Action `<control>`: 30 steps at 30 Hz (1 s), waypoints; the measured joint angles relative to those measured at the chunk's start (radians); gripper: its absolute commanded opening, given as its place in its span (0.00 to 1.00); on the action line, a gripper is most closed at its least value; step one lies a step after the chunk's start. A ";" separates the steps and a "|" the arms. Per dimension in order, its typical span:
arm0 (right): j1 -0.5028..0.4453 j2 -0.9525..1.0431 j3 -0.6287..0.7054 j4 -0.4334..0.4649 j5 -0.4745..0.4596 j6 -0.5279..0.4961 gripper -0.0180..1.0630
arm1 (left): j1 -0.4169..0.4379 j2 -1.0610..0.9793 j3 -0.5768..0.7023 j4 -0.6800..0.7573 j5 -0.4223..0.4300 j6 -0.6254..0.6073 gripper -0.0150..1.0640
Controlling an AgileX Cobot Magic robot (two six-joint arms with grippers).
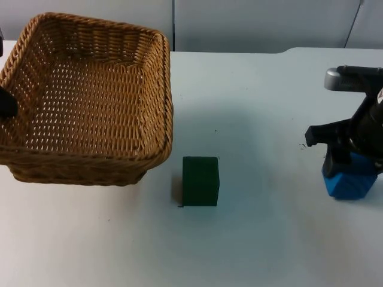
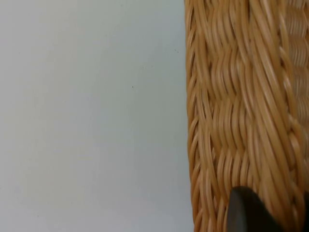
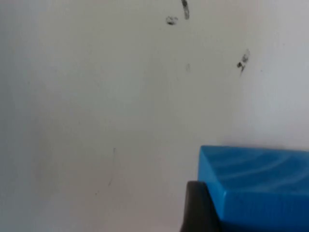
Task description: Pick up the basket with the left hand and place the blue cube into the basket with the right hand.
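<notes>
Gripping the wicker basket (image 1: 90, 101) by its rim, the left tool (image 1: 7, 103) holds it empty; the right tool (image 1: 350, 161) is clenched round the blue cube (image 1: 350, 182) on the desk (image 1: 263, 239).

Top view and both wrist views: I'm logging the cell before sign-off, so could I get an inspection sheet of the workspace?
Surface: white table top, a few small dark marks.
Job's things: woven wicker basket at the table's left side; blue cube at the right edge.
Clutter: dark green cube near the basket's front right corner, apart from it.
Grippers: left gripper at the basket's left rim; right gripper down on the blue cube.
Cables: nothing seen to report.
Surroundings: grey partition wall behind the table.
</notes>
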 measured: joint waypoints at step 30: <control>0.290 -0.433 -0.241 -0.002 0.099 -0.070 0.01 | 0.000 0.000 0.002 0.000 0.010 0.002 0.01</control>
